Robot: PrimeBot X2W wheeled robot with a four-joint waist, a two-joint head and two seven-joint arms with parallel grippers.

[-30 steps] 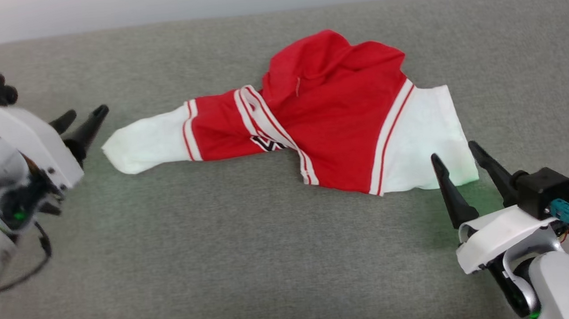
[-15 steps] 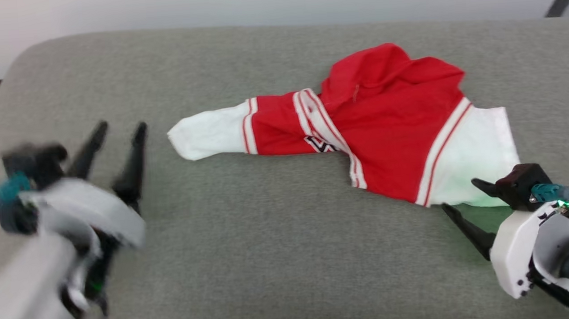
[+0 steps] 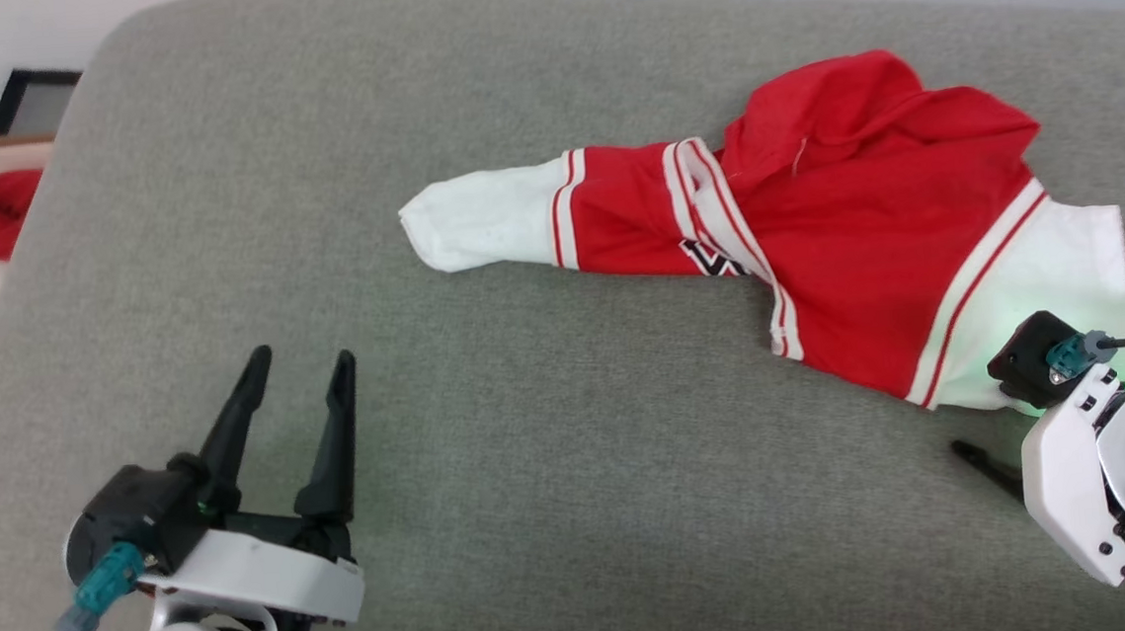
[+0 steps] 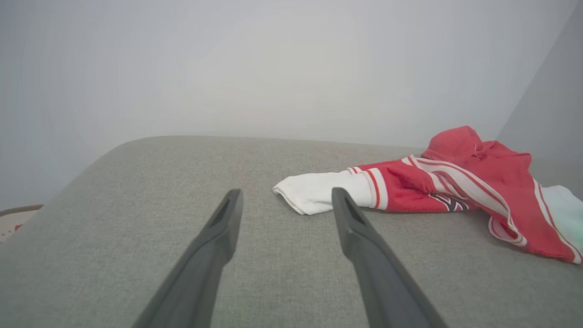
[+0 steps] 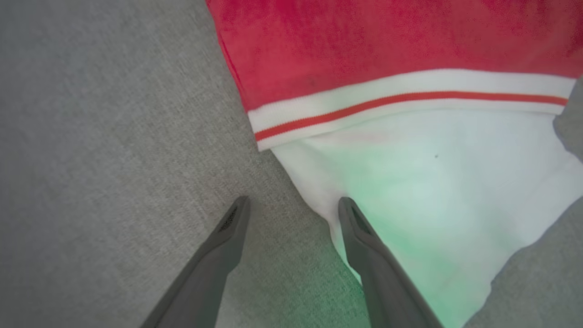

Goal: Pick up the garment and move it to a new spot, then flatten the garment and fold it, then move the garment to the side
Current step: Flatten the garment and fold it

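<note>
Head: camera swung left, so the garment (image 3: 843, 227) only looks shifted; it lies crumpled on the grey cushion (image 3: 533, 456). Left gripper (image 3: 300, 357) stays raised, well apart. Left wrist: jaws wide, white sleeve tip ahead. Right wrist: right gripper (image 5: 294, 200) jaws wide, empty, straddling the other sleeve's edge; pick-up likely next.

The garment (image 3: 853, 226) bears black lettering (image 3: 714, 263), mostly folded under, perhaps a W

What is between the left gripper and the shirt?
Just bare grey cushion lies between the left gripper and the shirt. The head view and the left wrist view both show it.
</note>
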